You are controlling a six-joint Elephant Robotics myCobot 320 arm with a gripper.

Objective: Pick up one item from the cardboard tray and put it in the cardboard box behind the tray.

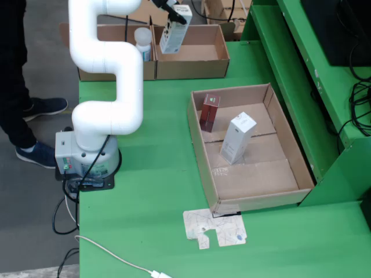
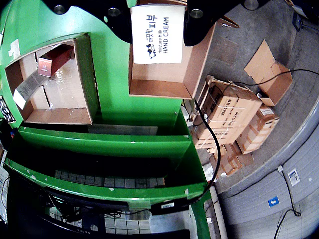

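My gripper is shut on a white hand cream box and holds it above the open cardboard box at the back of the green table. In the gripper view the white box hangs between the black fingers, over the box's inside. The cardboard tray in front holds a dark red box and a white-grey box, both standing. The tray also shows in the gripper view.
A second cardboard box stands left of the first, with a white bottle in it. The arm's base sits at the table's left edge. A flat printed card lies in front of the tray. A person's legs are at far left.
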